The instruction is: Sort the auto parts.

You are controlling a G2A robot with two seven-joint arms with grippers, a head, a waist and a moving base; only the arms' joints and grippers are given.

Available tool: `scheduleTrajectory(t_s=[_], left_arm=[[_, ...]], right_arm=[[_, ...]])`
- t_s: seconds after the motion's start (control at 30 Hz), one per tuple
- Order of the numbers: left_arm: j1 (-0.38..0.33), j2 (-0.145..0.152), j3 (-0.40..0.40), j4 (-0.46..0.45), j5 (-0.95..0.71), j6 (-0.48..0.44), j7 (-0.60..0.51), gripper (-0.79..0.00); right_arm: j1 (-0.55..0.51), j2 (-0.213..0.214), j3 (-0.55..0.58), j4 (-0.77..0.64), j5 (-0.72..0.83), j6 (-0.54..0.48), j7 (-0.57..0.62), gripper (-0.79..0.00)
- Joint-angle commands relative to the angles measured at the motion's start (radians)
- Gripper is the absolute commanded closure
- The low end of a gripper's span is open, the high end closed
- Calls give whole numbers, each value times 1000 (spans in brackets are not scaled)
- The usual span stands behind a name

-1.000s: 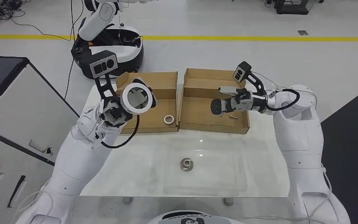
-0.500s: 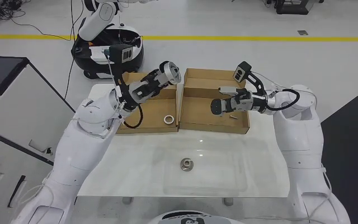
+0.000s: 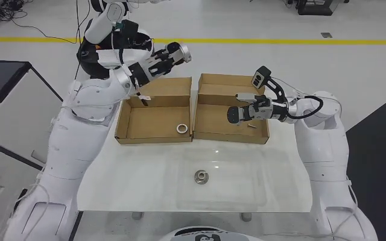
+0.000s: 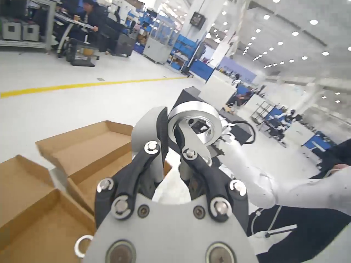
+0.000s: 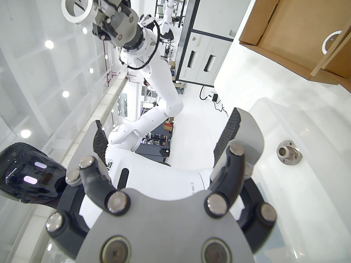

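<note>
Left gripper [image 3: 176, 55] [image 4: 171, 129]: clamped on the large metal ring, with one finger through its hole and the other pad against its outer wall; held up in the air past the far side of the left box [image 3: 154, 140]
Large metal ring [image 3: 184, 53] [image 4: 192, 109] [image 5: 65, 5]: silver, thick-walled and open through the middle; off the table in the left gripper, raised above the left box's far flap
Right gripper [image 3: 231, 114] [image 5: 167, 135]: fingers spread apart with nothing between them; off to the right of the left box, over the floor of the right box [image 3: 229, 137]
Small ring [image 3: 181, 128] [image 5: 330, 42]: pale, lying flat on the floor of the left box, in the near corner next to the wall it shares with the right box
Flanged part [image 3: 201, 176] [image 5: 288, 152]: grey metal, round with a raised hub; on the table [image 3: 253, 175] in front of the right box's left end, well apart from its near wall
Right box: brown cardboard, open-topped, side by side with the left box, the walls touching or very nearly so
Left box: brown cardboard, open-topped, far flap folded back
</note>
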Motion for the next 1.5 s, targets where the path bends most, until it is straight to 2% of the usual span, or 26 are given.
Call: scheduleTrajectory(t_s=[0.0,0.23,0.63,0.83,1.03,1.13,1.23,1.47], left_arm=[[-38,-1,18,16,76,35,-35,0],[-123,2,70,50,300,111,-177,0],[-161,15,137,56,556,173,-496,0],[-241,-1,222,138,550,140,-679,0],[-378,-39,341,278,534,79,-807,0],[-422,-61,399,358,538,61,-801,0],[-436,-83,449,426,536,55,-767,0],[-424,-120,541,557,559,44,-734,0]], right_arm=[[0,0,0,0,0,0,0,-785],[0,0,0,0,0,0,0,-785],[0,0,0,0,0,0,0,-785],[0,0,0,0,0,0,0,-785],[0,0,0,0,0,0,0,-785],[0,0,0,0,0,0,0,-785],[0,0,0,0,0,0,0,-785],[0,0,0,0,0,0,0,-785]])
